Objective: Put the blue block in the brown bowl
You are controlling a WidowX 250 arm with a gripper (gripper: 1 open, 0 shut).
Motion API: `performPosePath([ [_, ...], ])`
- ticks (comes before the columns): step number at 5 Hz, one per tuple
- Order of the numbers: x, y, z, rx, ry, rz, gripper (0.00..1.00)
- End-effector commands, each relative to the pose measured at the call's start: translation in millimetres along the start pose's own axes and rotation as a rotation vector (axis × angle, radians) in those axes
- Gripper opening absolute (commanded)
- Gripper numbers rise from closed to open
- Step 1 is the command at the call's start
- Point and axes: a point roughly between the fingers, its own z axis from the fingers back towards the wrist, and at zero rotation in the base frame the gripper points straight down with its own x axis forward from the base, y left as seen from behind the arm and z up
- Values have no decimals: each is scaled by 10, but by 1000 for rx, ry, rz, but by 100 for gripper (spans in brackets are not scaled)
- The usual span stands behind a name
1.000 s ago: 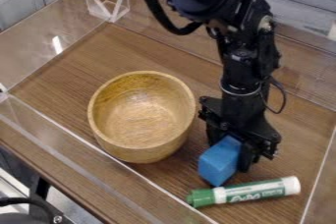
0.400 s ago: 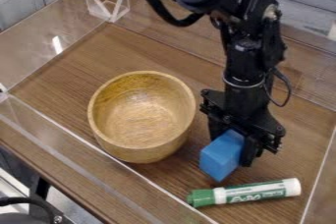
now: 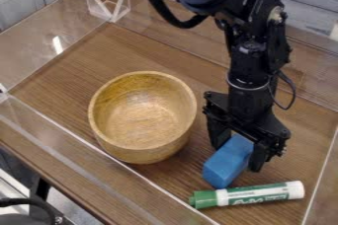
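Observation:
The blue block point(image 3: 227, 163) rests on the wooden table just right of the brown bowl point(image 3: 141, 115), a little tilted. My gripper point(image 3: 240, 146) points straight down over the block's upper end. Its jaws stand open, one finger on each side of the block's top. The bowl holds nothing and sits left of the gripper, a small gap from the block.
A green-and-white marker point(image 3: 246, 195) lies in front of the block near the table's front edge. Clear plastic walls point(image 3: 53, 46) ring the wooden table point(image 3: 158, 56). A clear stand point(image 3: 109, 7) is at the back left.
The jaws, shut on the blue block in the earlier frames, now stand apart around it. The block has settled slightly lower on the table. The arm itself has shifted slightly to the right.

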Motion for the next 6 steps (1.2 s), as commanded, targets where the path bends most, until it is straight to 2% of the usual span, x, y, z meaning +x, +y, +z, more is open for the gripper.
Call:
performPosePath([
  [1, 79, -23, 116, -2, -51, -11, 0],
  [5, 62, 28, 340, 24, -14, -1, 0],
  [6, 72, 48, 453, 34, -12, 7, 0],
])
